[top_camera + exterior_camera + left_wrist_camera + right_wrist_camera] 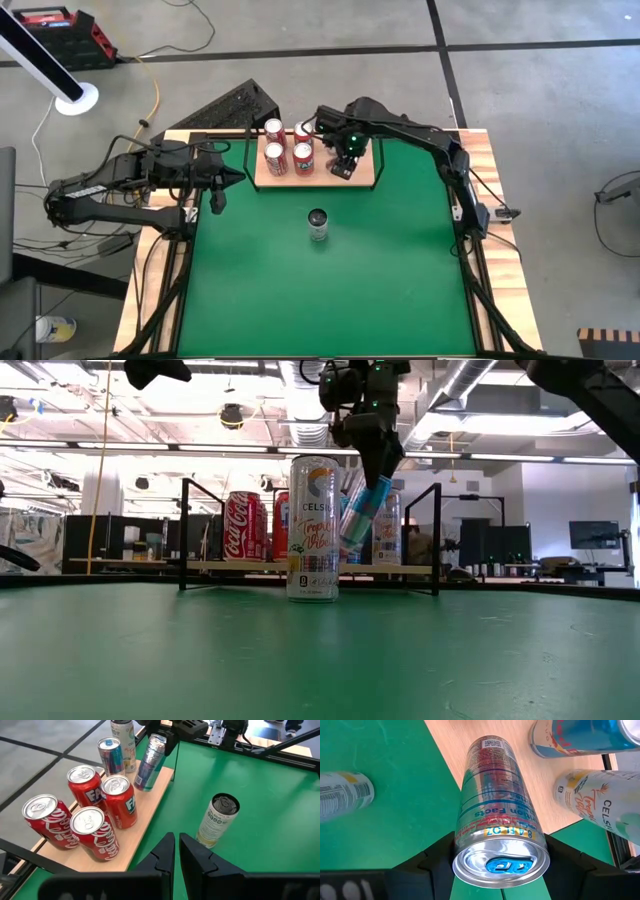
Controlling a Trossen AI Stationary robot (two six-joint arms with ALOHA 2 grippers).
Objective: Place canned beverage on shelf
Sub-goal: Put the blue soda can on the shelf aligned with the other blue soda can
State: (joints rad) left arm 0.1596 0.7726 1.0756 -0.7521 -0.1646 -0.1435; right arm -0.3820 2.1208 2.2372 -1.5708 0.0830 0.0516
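Right now my right claw [501, 851] is clamped around a slim silver-and-blue can [496, 795], gripping it near the top, and I hold it tilted over the near edge of the shelf [365, 172], its base low above the light wood; whether the base touches the board I cannot tell. As I judge it, this is the placing step: the can is over its spot but not yet standing. Next I need to bring it upright, lower it flat onto the bare wood, and only then let go, keeping clear of the cans just behind it. Its label shows a nutrition facts panel and a printed code near the base, but no brand I can read. On the shelf stand four red cans [82, 815], two of them Coca-Cola [242, 525], plus a blue-and-silver can [111, 755] and a pale Celsius can [592, 795]. Another Celsius can [313, 528], with "Tropical" partly legible, waits upright on the green table [400, 280], well apart from the shelf. My left claw [176, 851] idles at the table's left edge, fingers nearly together and empty.
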